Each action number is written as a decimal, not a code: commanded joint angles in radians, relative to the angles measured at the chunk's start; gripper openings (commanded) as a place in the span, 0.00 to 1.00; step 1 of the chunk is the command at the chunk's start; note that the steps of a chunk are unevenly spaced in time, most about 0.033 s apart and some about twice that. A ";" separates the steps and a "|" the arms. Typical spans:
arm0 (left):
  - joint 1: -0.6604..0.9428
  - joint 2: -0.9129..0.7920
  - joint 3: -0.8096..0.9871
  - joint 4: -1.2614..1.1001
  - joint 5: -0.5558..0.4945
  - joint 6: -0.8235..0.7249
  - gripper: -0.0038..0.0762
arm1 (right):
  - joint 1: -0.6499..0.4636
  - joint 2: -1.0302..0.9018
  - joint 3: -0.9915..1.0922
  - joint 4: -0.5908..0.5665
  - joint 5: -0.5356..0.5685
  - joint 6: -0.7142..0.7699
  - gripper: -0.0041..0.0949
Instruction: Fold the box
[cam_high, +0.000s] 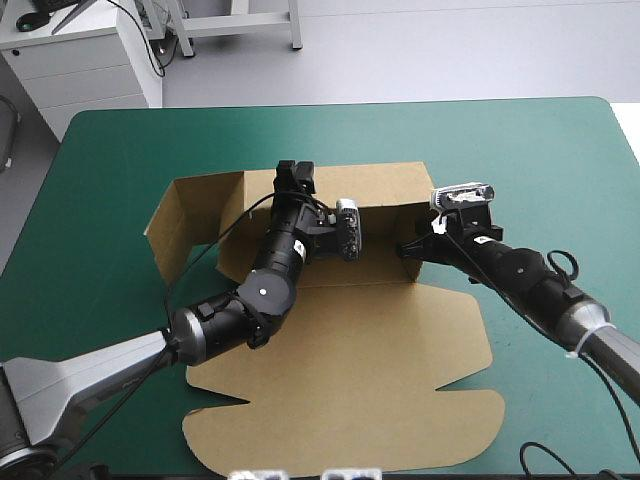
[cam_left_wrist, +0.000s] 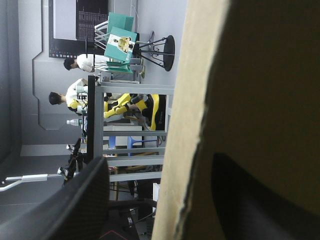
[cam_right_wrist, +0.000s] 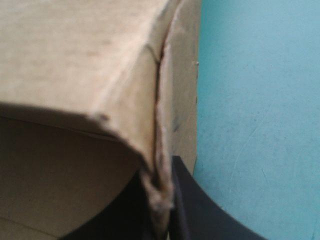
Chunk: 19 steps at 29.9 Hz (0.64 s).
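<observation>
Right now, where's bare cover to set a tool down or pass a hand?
Bare: teal-green cover between the raised back wall of the box and the far edge. Crowded: the middle, where left claw is part open by the back wall and right claw pinches the right wall; left arm and right arm cross the near corners.

The box (cam_high: 380, 340) is plain brown; the cover (cam_high: 120, 160) teal-green; the fingers (cam_right_wrist: 200, 215) black.
</observation>
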<state>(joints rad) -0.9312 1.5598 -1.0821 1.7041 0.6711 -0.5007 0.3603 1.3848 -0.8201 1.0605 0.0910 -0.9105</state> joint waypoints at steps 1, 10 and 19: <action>-0.056 -0.043 -0.033 0.126 0.092 -0.001 0.60 | -0.015 0.025 -0.087 0.020 -0.031 0.036 0.03; -0.138 -0.043 -0.033 0.118 0.225 -0.001 0.60 | -0.109 0.104 -0.193 -0.016 0.104 0.109 0.03; -0.235 -0.053 -0.033 0.087 0.315 -0.001 0.34 | -0.149 0.115 -0.347 -0.649 0.371 0.680 0.03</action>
<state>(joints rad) -1.1324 1.5580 -1.0821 1.6994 0.9276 -0.4936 0.2208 1.5285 -1.0945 0.5842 0.3889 -0.4004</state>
